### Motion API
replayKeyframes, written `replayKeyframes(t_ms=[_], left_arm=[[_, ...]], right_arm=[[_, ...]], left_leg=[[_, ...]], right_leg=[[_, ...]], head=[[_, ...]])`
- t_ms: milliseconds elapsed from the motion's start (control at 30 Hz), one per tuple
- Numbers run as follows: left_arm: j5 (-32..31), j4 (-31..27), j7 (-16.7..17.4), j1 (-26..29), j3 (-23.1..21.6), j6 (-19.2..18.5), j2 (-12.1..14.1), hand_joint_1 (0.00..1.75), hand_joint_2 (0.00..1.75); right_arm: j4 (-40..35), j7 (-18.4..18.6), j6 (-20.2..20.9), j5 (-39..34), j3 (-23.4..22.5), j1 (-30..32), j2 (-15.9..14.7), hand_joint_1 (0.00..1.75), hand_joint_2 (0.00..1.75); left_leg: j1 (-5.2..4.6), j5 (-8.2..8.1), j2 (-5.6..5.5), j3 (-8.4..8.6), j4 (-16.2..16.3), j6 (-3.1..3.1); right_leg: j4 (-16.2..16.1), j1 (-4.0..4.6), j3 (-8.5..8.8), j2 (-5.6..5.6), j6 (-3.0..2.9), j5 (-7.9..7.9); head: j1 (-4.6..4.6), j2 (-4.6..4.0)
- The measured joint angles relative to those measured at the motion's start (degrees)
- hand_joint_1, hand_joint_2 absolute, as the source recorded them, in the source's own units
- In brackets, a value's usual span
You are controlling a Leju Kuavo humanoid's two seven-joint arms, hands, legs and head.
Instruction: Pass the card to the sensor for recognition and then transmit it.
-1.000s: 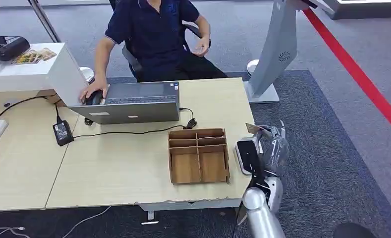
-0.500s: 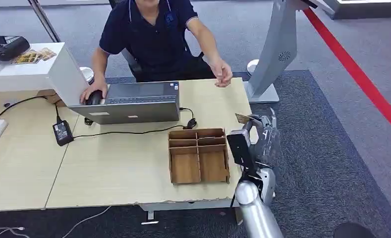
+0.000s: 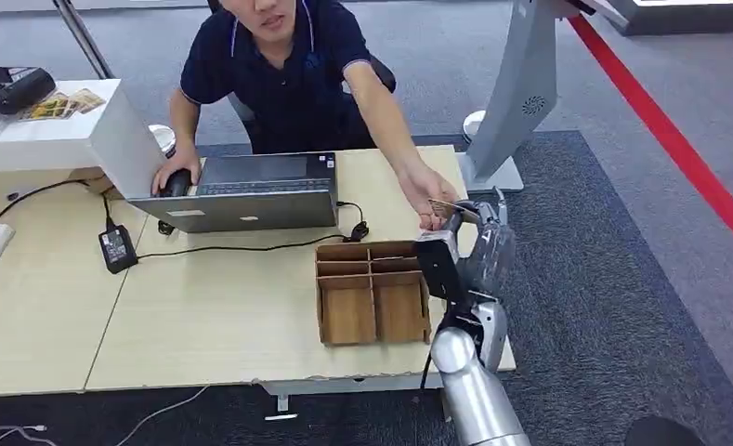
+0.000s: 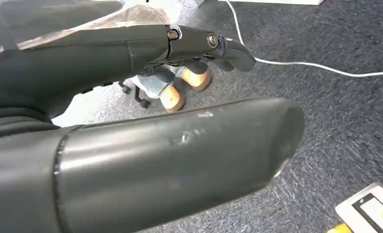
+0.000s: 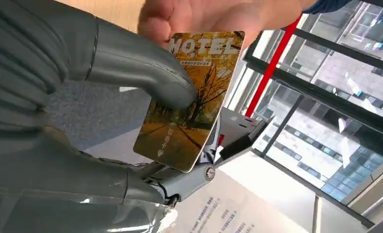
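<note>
At centre right of the head view, the right hand [image 3: 481, 243] is raised over the desk's [image 3: 204, 316] far right corner with the card [image 3: 443, 206] pinched at its tip. In the right wrist view the thumb presses the card's [image 5: 191, 99] face against the fingers behind it. The card's long axis runs out from the hand toward the seated person, whose hand [image 3: 429, 197] already touches its far end. I judge the handover turns on that line: the person pulls away along it, and the right hand must loosen. The left hand [image 4: 131, 126] hangs over the carpet with fingers extended, holding nothing.
</note>
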Motion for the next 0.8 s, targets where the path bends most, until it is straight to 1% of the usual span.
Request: replayKeyframes(t_ms=[433,467,500,800], left_arm=[[0.0,0.0,0.0,-0.1,0.0,0.0,0.0,0.0,0.0],[0.0,0.0,0.0,-0.1,0.0,0.0,0.0,0.0,0.0],[0.0,0.0,0.0,-0.1,0.0,0.0,0.0,0.0,0.0],[0.0,0.0,0.1,-0.1,-0.1,0.0,0.0,0.0,0.0]], right_arm=[[0.0,0.5,0.0,-0.1,1.2,-0.3,0.0,1.75,1.75],[0.0,0.5,0.0,0.0,1.2,-0.3,0.0,1.12,1.75],[0.0,0.5,0.0,-0.1,1.3,-0.3,0.0,0.0,1.75],[0.0,0.8,0.0,0.5,1.2,-0.2,0.0,0.0,1.75]], left_leg=[[0.0,0.01,-0.01,0.0,0.0,0.0],[0.0,0.01,-0.01,0.0,0.0,0.0],[0.0,0.01,-0.01,0.0,0.0,0.0],[0.0,0.01,0.0,0.0,0.0,0.0]], right_leg=[[0.0,0.0,0.0,0.0,0.0,0.0],[0.0,0.0,0.0,0.0,0.0,0.0],[0.0,0.0,0.0,0.0,0.0,0.0],[0.0,0.0,-0.02,0.0,0.0,0.0]], head=[[0.0,0.0],[0.0,0.0],[0.0,0.0],[0.0,0.02]])
